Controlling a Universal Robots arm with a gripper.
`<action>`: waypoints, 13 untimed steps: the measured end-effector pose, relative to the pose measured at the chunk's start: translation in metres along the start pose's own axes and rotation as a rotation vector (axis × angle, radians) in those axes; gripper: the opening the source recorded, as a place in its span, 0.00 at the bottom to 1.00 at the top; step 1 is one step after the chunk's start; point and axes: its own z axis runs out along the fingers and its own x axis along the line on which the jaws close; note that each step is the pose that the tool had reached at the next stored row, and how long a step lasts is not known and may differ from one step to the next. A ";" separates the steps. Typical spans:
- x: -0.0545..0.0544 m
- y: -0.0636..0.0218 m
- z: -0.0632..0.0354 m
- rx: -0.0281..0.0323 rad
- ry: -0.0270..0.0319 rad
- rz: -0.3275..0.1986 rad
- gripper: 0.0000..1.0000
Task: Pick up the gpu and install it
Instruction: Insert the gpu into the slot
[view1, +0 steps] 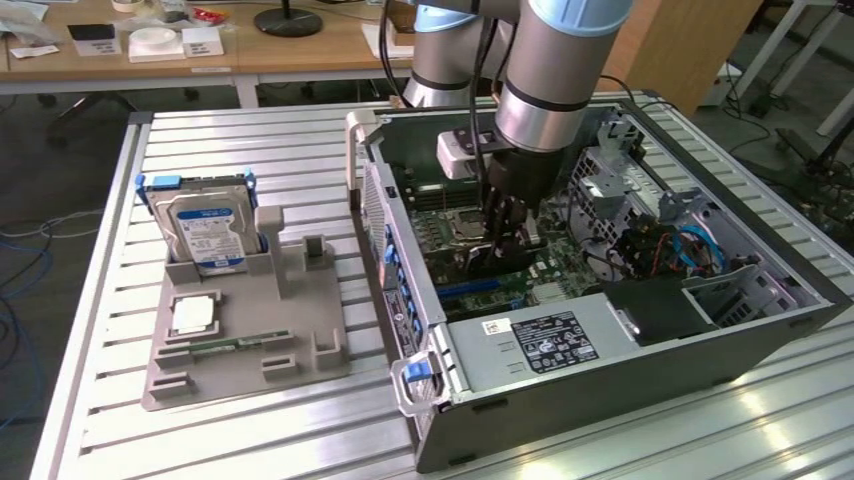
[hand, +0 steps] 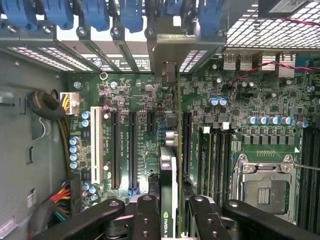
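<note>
The exterior view looks down from farther off over the table (view1: 200, 130) and open computer case (view1: 601, 385) — the wrist view sits close inside it, facing the motherboard (hand: 250, 100), which both share.

Matt black pincer (hand: 172, 207), ribbed shiny metal table (view1: 240, 140) (gpu (hand: 170, 50) bracket dull metal).

hard drive (view1: 200, 235) stands upright in grey holder (view1: 310, 305).

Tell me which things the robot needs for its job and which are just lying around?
For the job: gpu, held by the gripper; motherboard; computer case.
Lying about: hard drive, memory stick, grey holder.
</note>
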 end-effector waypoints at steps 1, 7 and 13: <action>0.000 0.0000 0.0001 -0.0001 0.0001 0.000 0.27; 0.002 0.0001 0.0005 0.0000 0.0000 0.001 0.27; 0.002 0.0004 0.0006 0.0000 0.0001 0.001 0.27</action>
